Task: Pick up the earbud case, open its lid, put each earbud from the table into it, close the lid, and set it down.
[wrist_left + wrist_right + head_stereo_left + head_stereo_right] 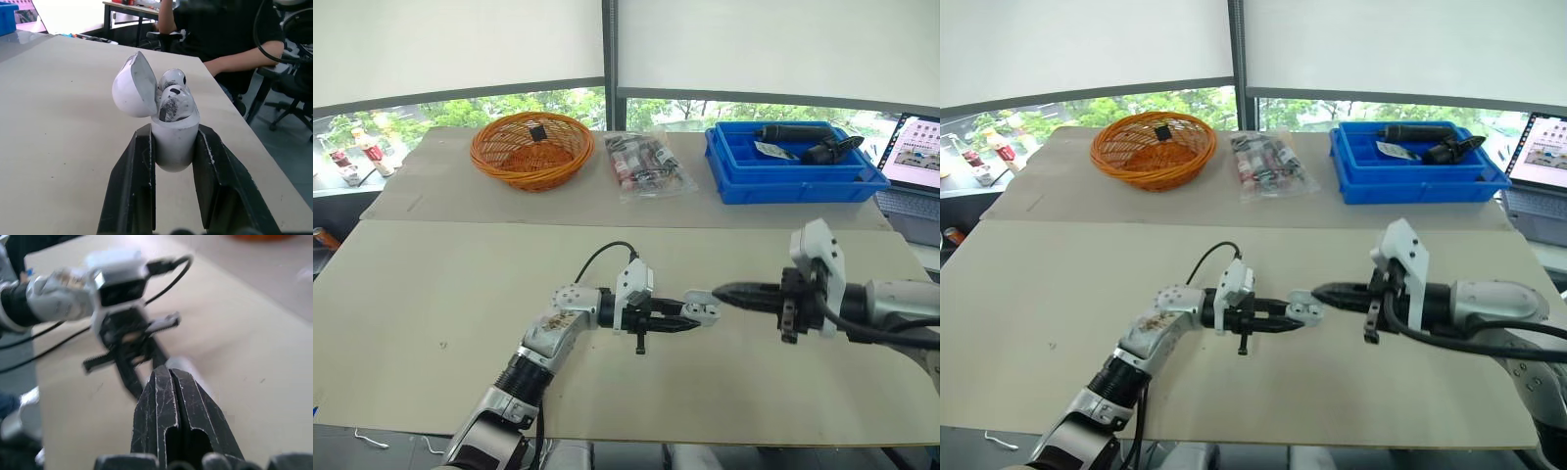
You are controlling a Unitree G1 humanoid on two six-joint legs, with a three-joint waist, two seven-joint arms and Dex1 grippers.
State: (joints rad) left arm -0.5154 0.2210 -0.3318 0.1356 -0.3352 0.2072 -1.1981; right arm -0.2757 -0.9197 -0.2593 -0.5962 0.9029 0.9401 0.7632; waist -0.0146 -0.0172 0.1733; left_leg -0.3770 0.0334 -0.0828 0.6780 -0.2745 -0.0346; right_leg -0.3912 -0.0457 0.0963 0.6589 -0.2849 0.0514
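**Case held sideways, lid open, two buds inside**

Close in, over the near middle of the table, the left gripper has its two black fingers pressed on the sides of the white earbud case. The case lies on its side. Its long way runs flat, along the fingers, and its open end points to the robot's right. The lid is swung open to one side. Two earbuds sit in the case, one behind the other (the nearer one has dark smudges on it).

Facing it from the right is the right gripper. Its fingers are pressed together into one black point. That point is just beside the open end of the case. You cannot tell if it touches.

Farther back, on the far part of the table, stand three things in a row. On the left is an orange basket with a small black thing in it. In the middle is a clear bag of small items. On the right is a blue tray with black tools in it. A laptop sits open past the tray.

In the left wrist view, a person in dark clothes sits beyond the table edge.
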